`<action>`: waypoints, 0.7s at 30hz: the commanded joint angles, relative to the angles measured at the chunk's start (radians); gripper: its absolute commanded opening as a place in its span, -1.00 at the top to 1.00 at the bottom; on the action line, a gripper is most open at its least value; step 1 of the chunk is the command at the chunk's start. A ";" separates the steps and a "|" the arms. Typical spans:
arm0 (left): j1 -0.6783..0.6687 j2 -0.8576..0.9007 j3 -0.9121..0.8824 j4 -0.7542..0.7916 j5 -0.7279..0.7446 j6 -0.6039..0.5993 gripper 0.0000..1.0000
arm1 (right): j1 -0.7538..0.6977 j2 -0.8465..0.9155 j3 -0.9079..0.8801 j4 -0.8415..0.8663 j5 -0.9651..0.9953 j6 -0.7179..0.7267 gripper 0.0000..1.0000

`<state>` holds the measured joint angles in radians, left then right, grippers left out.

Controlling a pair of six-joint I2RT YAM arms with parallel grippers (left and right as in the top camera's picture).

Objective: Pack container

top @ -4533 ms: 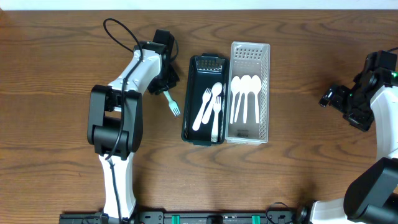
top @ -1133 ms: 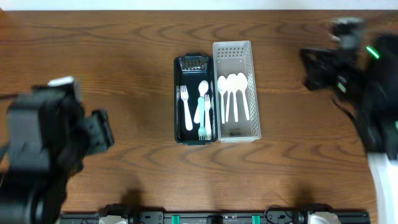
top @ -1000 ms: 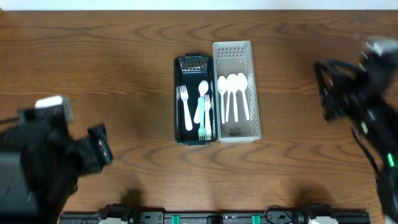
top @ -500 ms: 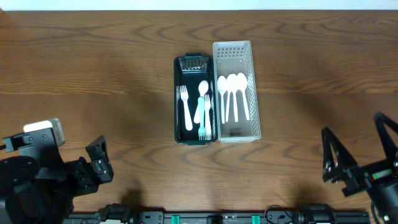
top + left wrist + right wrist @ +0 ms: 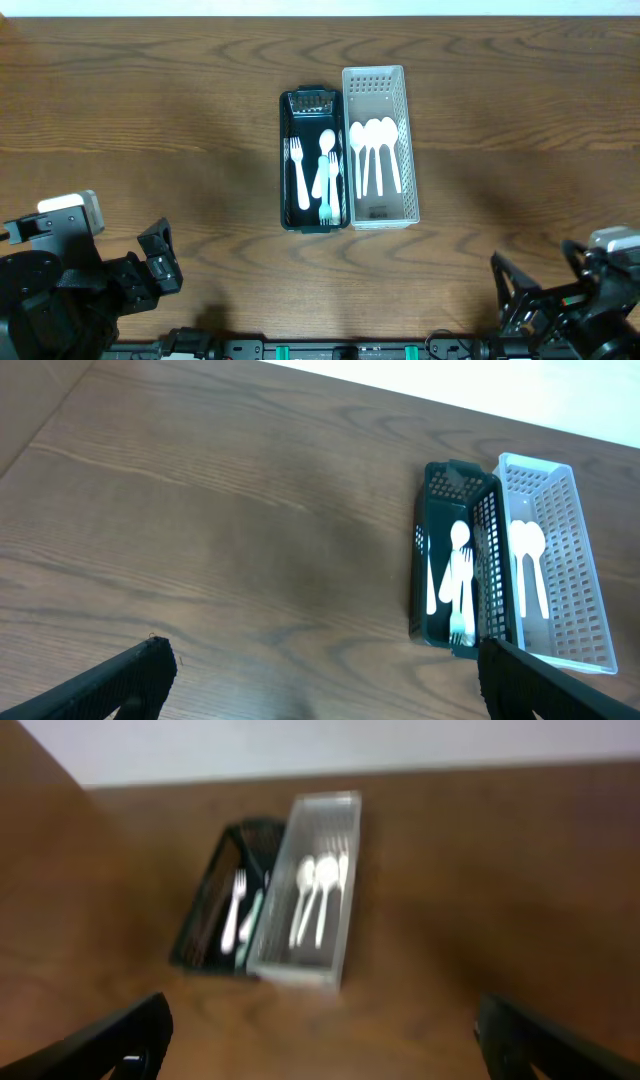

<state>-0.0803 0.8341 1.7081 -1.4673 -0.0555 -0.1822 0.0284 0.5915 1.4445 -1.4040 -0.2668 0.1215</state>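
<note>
Two containers stand side by side at the table's centre. The dark basket [image 5: 284, 170] holds white forks, a white spoon and a teal fork [image 5: 326, 192]. The white basket [image 5: 378, 212] to its right holds three white spoons [image 5: 374, 150]. My left gripper [image 5: 165, 258] hangs open and empty near the front left edge, far from both. Near the front right edge my right gripper [image 5: 540, 278] is also open and empty. In the left wrist view the dark basket [image 5: 420, 575] and white basket [image 5: 585, 600] lie far ahead of the left gripper [image 5: 320, 700]. The right wrist view is blurred, with both baskets [image 5: 300, 900] far beyond the right gripper [image 5: 325, 1055].
Bare brown wood surrounds the baskets on every side. A pale wall edge runs along the back of the table [image 5: 320, 8]. The arm bases and a black rail [image 5: 330, 350] sit along the front edge.
The teal fork, earlier in my left gripper beside the dark basket, now lies inside it. Both arms have pulled back to the front edge, and the right is still moving.
</note>
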 commanded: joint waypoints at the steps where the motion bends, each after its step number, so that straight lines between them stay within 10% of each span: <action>1: 0.003 -0.002 0.007 -0.002 0.003 0.002 -0.96 | 0.005 0.002 -0.001 -0.059 0.008 -0.007 -0.98; 9: 0.003 -0.002 0.007 -0.002 0.003 0.002 -0.96 | -0.003 -0.042 -0.089 0.074 0.129 -0.140 -0.98; 21: 0.003 -0.002 0.007 -0.002 0.003 0.002 -0.96 | -0.003 -0.274 -0.698 0.597 0.214 -0.217 -0.99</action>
<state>-0.0803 0.8341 1.7081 -1.4677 -0.0555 -0.1825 0.0280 0.3599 0.8455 -0.8471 -0.0841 -0.0685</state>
